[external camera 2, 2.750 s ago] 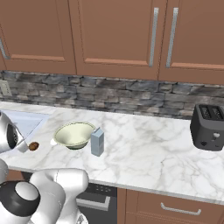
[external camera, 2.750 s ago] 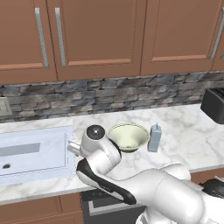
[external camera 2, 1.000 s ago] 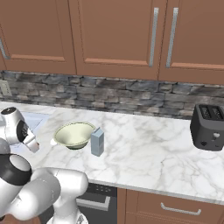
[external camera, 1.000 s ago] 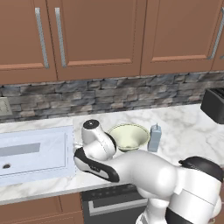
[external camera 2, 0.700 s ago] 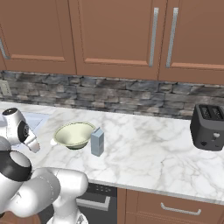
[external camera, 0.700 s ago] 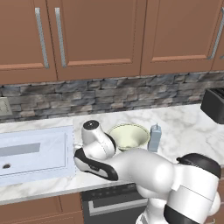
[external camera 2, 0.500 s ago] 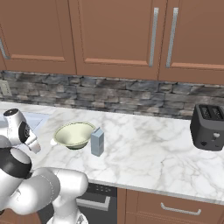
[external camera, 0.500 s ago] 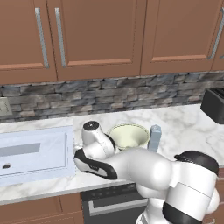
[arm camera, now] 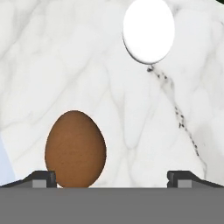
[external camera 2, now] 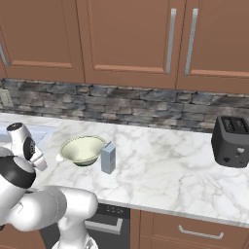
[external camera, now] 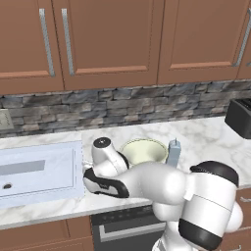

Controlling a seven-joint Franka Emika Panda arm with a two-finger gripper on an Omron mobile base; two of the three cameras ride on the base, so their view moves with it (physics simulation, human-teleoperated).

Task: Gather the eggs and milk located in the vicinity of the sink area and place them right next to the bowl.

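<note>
In the hand view my gripper (arm camera: 113, 179) is open and points down at the marble counter. The brown speckled egg (arm camera: 75, 148) lies between its fingertips (arm camera: 42, 178), close to the left one. The white egg (arm camera: 148, 30) lies farther ahead, outside the jaws. The cream-green bowl (external camera: 142, 149) (external camera 2: 82, 149) stands just right of my hand, and the grey-blue milk carton (external camera: 173, 152) (external camera 2: 108, 158) stands upright right beside the bowl. The pale sink (external camera: 39, 169) is to the left; a sliver of its rim (arm camera: 4, 171) shows by the left fingertip.
A black toaster (external camera 2: 232, 141) (external camera: 240, 117) stands at the far right of the counter. My own white arm (external camera: 162, 184) arches over the counter's front edge. Stone backsplash and wooden cabinets rise behind.
My hand has shifted slightly lower, left of the bowl, and now covers the spot where the brown egg showed. Bowl and milk have not moved. The jaws stay open.
</note>
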